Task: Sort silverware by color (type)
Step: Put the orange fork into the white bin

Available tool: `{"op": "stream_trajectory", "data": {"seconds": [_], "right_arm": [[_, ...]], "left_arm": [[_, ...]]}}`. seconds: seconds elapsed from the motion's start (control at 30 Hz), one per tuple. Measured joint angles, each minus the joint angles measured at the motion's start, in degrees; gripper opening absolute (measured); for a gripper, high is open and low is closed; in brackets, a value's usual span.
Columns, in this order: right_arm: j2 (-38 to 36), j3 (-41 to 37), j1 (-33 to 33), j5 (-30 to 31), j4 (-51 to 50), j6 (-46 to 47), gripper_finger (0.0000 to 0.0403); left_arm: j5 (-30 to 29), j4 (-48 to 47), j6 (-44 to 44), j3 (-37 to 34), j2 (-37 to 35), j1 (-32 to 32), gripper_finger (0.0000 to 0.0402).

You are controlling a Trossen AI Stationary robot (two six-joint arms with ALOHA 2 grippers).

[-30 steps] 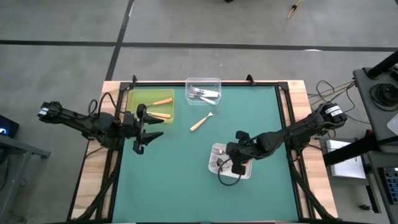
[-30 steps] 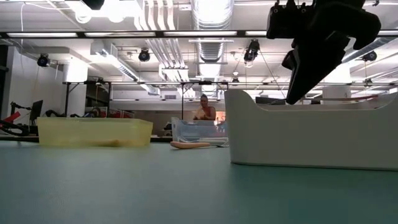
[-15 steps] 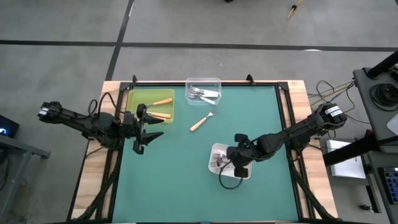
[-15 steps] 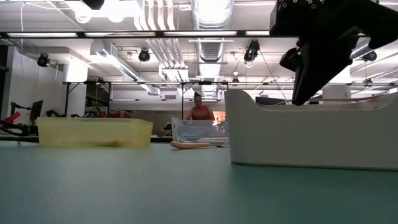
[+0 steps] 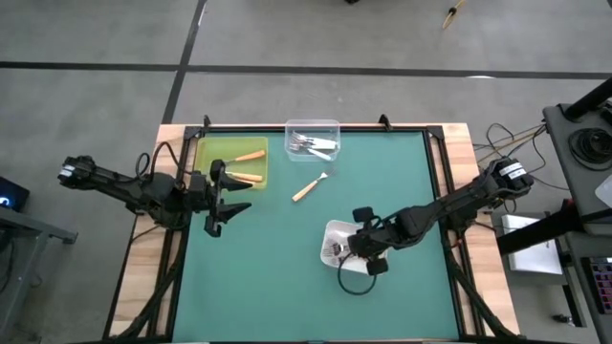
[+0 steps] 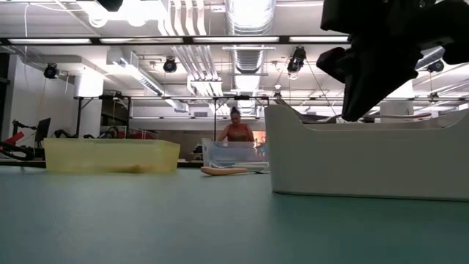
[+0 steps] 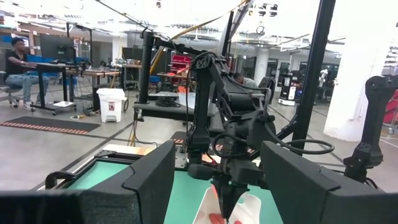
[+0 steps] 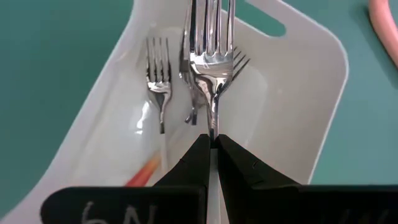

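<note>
The right hand (image 8: 212, 144) sits over the white tray (image 5: 335, 232) on the near right part of the green tabletop (image 5: 287, 268), and its fingers are pinched tight on the neck of a fork (image 8: 211, 62), the silver tines pointing away from the wrist above the tray floor. Below that held fork, the right wrist view shows more forks in the tray (image 8: 158, 81), their handles hard to make out apart from one red-orange handle (image 8: 144, 171) near the hand. In the low view the dark right arm hangs just above the tray's wall (image 6: 366, 158). Over on the left edge, the left hand (image 5: 222, 203) waits above the tabletop just in front of the yellow tray (image 5: 206, 153), its fingers spread wide with nothing between them. That yellow tray holds a few tan-handled pieces (image 5: 249, 156). A clear tray (image 5: 313, 125) at the far edge carries several white-handled forks (image 5: 316, 144), and one tan-handled fork (image 5: 309, 187) lies loose on the tabletop between the yellow tray and the white one. A person (image 6: 236, 128) stands in the room beyond.
</note>
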Motion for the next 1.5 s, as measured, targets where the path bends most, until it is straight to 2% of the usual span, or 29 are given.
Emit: {"op": "stream_trajectory", "data": {"seconds": [0.73, 0.9, 1.13, 1.33, 1.5], "right_arm": [[0.02, 0.0, -0.03, 0.3, 0.03, 2.04, 0.0016], [0.0, 0.0, -0.03, 2.75, 0.03, 4.76, 0.0056], [0.0, 0.0, -0.05, 2.86, 0.01, 5.0, 0.0113], [-0.02, 0.0, -0.03, 2.85, 0.01, 5.72, 0.0128], [-0.83, 0.0, -0.03, 2.84, -0.05, 7.39, 0.0123]], "left_arm": [[0.0, -0.17, 0.0, 0.0, 0.0, 0.0, 0.0219], [0.0, -0.17, 0.0, 0.0, 0.0, -0.01, 0.0219], [0.0, -0.22, 0.0, -0.01, 0.0, 0.0, 0.0219], [0.0, -0.25, 0.0, -0.02, 0.0, 0.0, 0.0219], [0.0, -0.33, 0.0, 0.0, 0.0, 0.0, 0.0219]]}}
